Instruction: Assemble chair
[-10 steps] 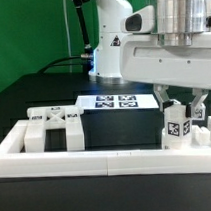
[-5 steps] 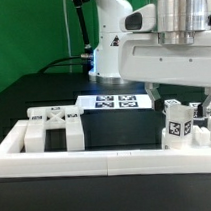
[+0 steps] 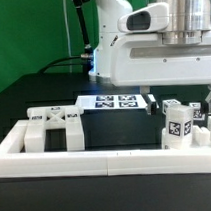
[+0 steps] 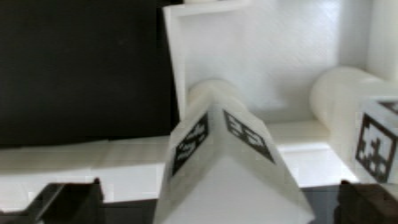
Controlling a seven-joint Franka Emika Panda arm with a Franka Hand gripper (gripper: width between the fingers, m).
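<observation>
A white chair post (image 3: 177, 123) with square black-and-white tags stands upright at the exterior view's right, against other tagged white parts (image 3: 200, 119). My gripper (image 3: 181, 94) hangs just above it, open, with the fingers spread wider than the post. In the wrist view the same post (image 4: 228, 150) stands between the two dark fingertips (image 4: 71, 200), touching neither. My gripper (image 4: 217, 206) holds nothing. More white chair parts (image 3: 50, 126) stand at the exterior view's left.
A long white border rail (image 3: 86, 155) runs along the front. The marker board (image 3: 111, 101) lies flat behind the parts, near the robot's base (image 3: 115, 43). The table top is black.
The fingers that flanked the tagged post closely have spread apart. The post stays standing where it was.
</observation>
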